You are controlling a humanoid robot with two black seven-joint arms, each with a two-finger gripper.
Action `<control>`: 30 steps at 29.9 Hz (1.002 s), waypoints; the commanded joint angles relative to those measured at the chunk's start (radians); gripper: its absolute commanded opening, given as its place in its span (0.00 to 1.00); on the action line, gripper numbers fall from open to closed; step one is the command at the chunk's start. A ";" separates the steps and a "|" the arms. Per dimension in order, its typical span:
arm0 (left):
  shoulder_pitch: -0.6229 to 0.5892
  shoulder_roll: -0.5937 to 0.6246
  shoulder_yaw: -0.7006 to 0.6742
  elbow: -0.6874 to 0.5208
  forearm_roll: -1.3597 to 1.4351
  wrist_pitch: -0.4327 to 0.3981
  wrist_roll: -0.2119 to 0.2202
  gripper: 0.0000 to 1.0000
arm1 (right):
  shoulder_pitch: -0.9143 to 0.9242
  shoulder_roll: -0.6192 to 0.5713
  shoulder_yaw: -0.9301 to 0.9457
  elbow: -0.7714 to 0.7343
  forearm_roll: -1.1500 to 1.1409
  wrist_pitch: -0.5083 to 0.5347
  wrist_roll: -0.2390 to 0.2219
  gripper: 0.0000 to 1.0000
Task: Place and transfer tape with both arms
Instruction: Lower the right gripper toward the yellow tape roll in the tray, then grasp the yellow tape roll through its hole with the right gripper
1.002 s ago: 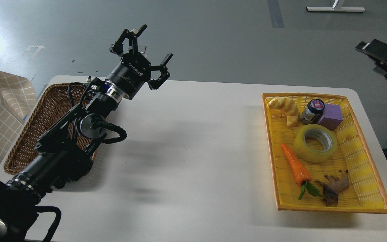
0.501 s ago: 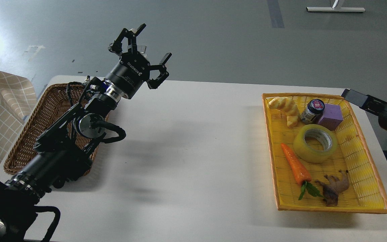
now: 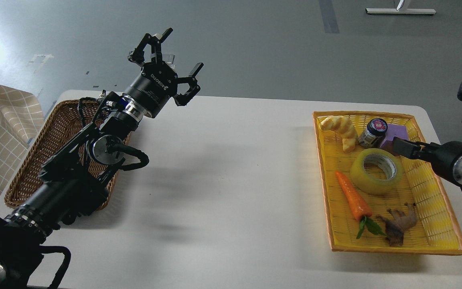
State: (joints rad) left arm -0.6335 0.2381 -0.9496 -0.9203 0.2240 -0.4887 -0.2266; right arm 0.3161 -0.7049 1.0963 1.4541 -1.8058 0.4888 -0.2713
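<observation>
Right gripper [image 3: 405, 147] swung down over tray [image 3: 439, 188], beside tape [image 3: 376, 171]; fingers' state indiscernible. Pickup judged imminent. Left gripper [image 3: 167, 60] held spread, empty.

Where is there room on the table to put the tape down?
The widest bare patch is the white table between the brown wicker basket and the yellow basket. The tape sits in the crowded yellow basket, hemmed in by the carrot, jar and purple block, with the right pincer beside it.
</observation>
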 commanded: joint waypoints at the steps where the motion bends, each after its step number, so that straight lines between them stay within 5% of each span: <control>1: 0.002 0.001 0.000 0.000 0.000 0.000 0.000 1.00 | 0.000 0.005 -0.027 -0.009 -0.018 0.000 0.000 0.98; 17: 0.006 -0.002 0.000 0.000 0.000 0.000 0.001 1.00 | 0.028 0.081 -0.128 -0.136 -0.095 0.000 -0.002 0.93; 30: 0.008 -0.005 0.000 0.000 0.000 0.000 0.001 1.00 | 0.031 0.104 -0.128 -0.161 -0.095 0.000 -0.003 0.66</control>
State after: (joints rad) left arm -0.6259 0.2333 -0.9496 -0.9203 0.2240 -0.4887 -0.2255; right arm 0.3466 -0.6060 0.9674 1.3065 -1.9007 0.4887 -0.2740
